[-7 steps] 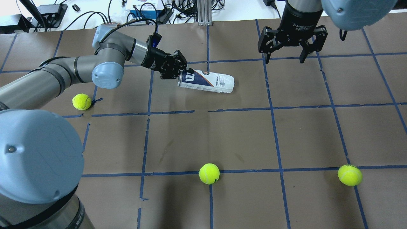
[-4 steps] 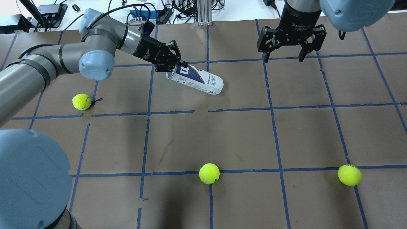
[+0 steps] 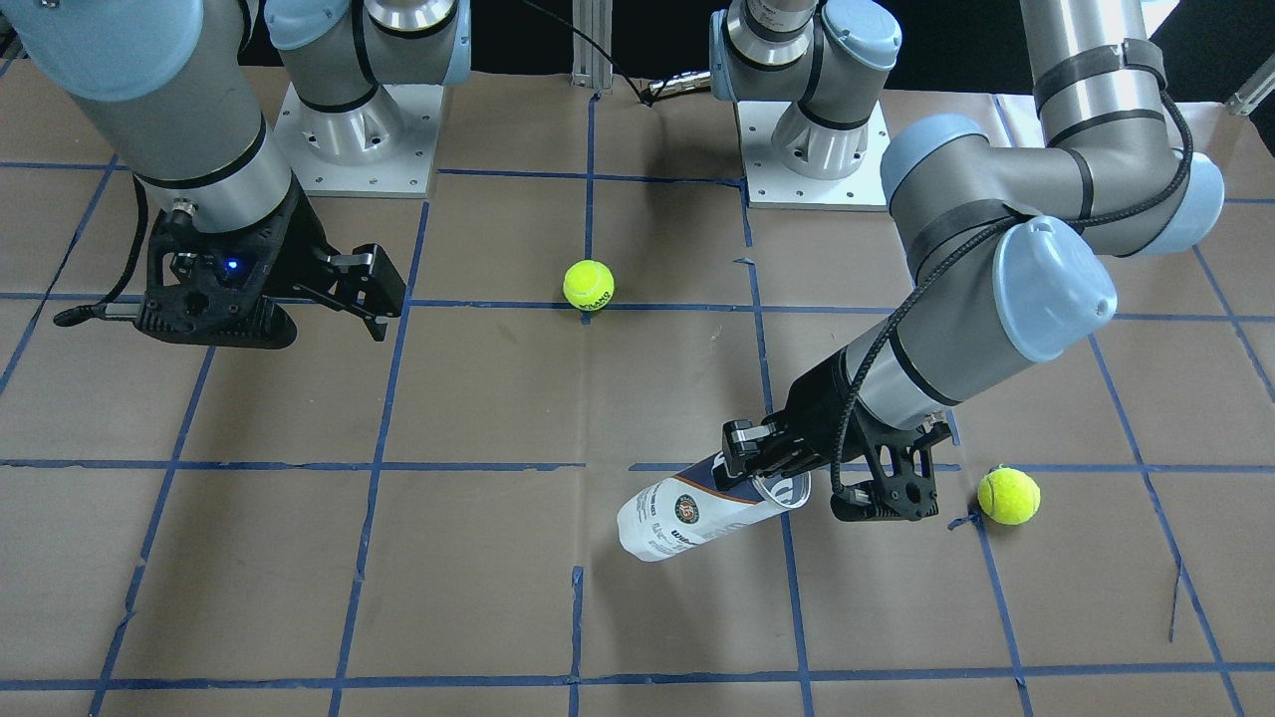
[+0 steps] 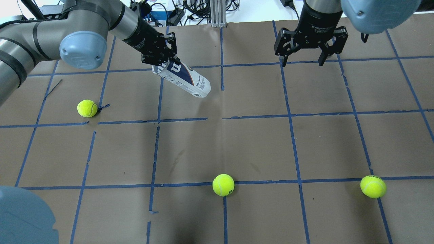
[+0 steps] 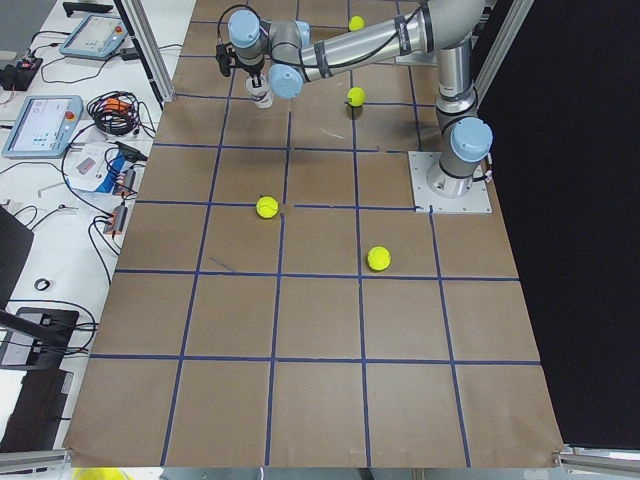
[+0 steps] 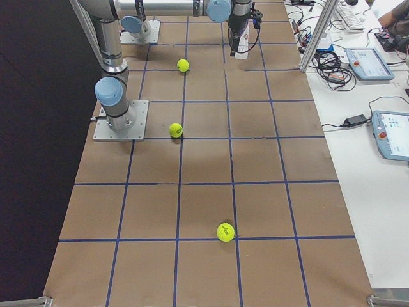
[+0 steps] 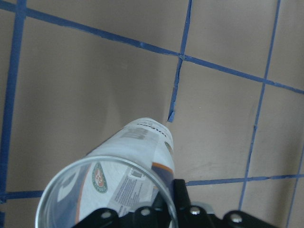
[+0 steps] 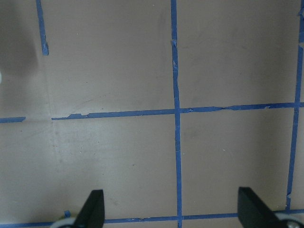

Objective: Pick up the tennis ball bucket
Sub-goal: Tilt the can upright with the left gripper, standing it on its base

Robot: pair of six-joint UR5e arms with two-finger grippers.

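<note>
The tennis ball bucket (image 4: 184, 80) is a clear can with a white and navy label. My left gripper (image 4: 165, 65) is shut on its open silvery rim and holds it tilted, open end up, closed end pointing down toward the table. I cannot tell if the closed end touches the paper. It also shows in the front view (image 3: 682, 513) under the left gripper (image 3: 769, 470), and in the left wrist view (image 7: 137, 156). My right gripper (image 4: 302, 63) hangs open and empty above the far right of the table, also in the right wrist view (image 8: 173, 209).
Five yellow-green tennis balls lie on the brown paper with blue tape lines: one at the left, one at the near left, one at the near middle (image 4: 223, 185), one at the near right (image 4: 373, 186), one at the right. Cables and boxes (image 4: 159, 13) sit beyond the far edge.
My left arm has risen and swung left, carrying the rim end of the can. The can has gone from lying nearly flat to steeply tilted. The right gripper has not moved.
</note>
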